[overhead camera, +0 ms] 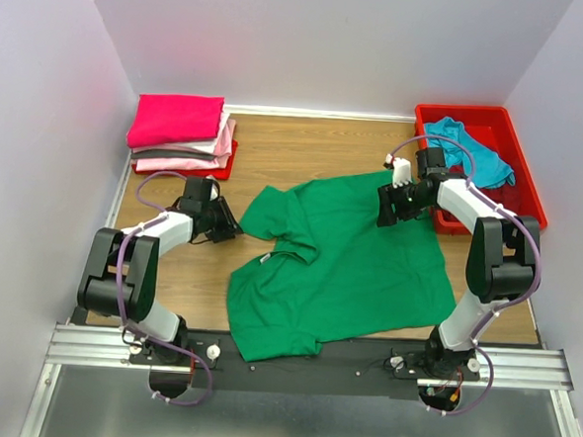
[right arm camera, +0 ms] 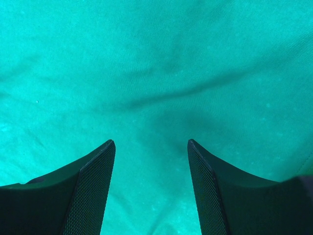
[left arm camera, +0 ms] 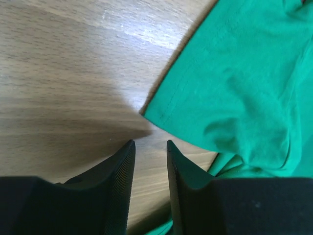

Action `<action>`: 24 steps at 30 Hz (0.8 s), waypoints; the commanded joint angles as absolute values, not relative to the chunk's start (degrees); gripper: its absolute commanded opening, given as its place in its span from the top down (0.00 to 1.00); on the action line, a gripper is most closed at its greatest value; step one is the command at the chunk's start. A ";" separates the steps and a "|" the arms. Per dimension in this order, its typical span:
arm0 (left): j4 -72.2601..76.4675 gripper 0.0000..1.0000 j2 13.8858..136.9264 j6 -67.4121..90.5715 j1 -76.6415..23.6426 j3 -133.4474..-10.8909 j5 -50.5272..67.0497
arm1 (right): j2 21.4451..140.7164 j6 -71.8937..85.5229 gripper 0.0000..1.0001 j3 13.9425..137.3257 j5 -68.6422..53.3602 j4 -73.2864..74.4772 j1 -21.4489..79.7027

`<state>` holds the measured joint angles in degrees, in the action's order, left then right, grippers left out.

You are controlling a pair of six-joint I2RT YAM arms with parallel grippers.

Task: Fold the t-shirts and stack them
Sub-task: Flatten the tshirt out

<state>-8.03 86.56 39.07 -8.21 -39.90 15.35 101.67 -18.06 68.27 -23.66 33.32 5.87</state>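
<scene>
From above — green shirt (overhead camera: 338, 271) spread unfolded on the table (overhead camera: 306, 150), folded stack (overhead camera: 183, 133) far left. Left wrist: left gripper (left arm camera: 150, 144) slightly parted, empty, beside the sleeve hem (left arm camera: 168, 113), seemingly ready to pinch it. Right wrist: right gripper (right arm camera: 150, 142) wide apart over cloth, clamping nothing.

This is a robotics lab test cell, not a home or a shop. Plain white panels (overhead camera: 322, 42) wall in a small wood-grain tabletop (overhead camera: 306, 150) on three sides, rising beyond and outboard of both pincers. Behind the left pincer (overhead camera: 222, 224) and the right pincer (overhead camera: 386, 206), the black-and-white left arm (overhead camera: 120, 267) and right arm (overhead camera: 492, 261) are bolted to a slotted aluminium rail (overhead camera: 86, 343), with lilac cables (overhead camera: 539, 258) looping along their links. A red plastic bin (overhead camera: 476, 110) sits just outboard of the right pincer. A neat stack of folded t-shirts (overhead camera: 183, 123) lies beyond the left pincer, in the corner.
</scene>
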 commanded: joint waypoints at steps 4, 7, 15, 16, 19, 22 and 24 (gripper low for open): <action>-9.91 0.60 90.95 43.15 -8.00 -42.44 11.96 | 100.72 -18.81 0.32 67.67 -25.14 33.75 5.27; -10.99 0.60 93.33 42.54 -8.09 -43.94 9.85 | 100.63 -18.98 0.32 67.59 -25.31 33.84 5.27; -10.20 0.77 96.33 41.93 -8.09 -45.44 10.45 | 100.46 -18.90 0.32 67.50 -25.49 33.84 5.01; -10.02 0.80 96.42 41.75 -8.09 -45.35 10.81 | 100.46 -18.90 0.32 67.50 -25.49 33.75 5.10; -9.32 0.90 96.33 40.26 -8.09 -45.18 12.04 | 100.46 -18.98 0.32 67.50 -25.49 33.84 4.92; -8.88 0.91 95.89 39.11 -8.00 -44.91 13.01 | 100.28 -18.98 0.32 67.50 -25.49 33.84 4.92; -7.91 0.96 95.71 38.24 -8.00 -44.91 13.88 | 100.37 -18.98 0.32 67.50 -25.66 33.84 4.92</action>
